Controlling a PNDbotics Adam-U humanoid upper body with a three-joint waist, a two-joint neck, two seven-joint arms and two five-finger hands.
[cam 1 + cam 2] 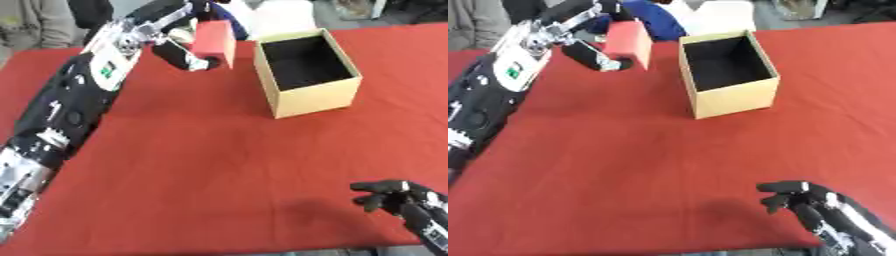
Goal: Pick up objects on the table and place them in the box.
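Left eye view: the left hand [188,52] grips a red block [213,41], fingers curled round its sides, raised near the worktop's [219,165] far edge, just left of the open cardboard box [306,72]. Flat-faced, the block looks stiff and light; opposite faces suit holding. Right hand [394,196] idles at the near right corner, fingers relaxed, empty.
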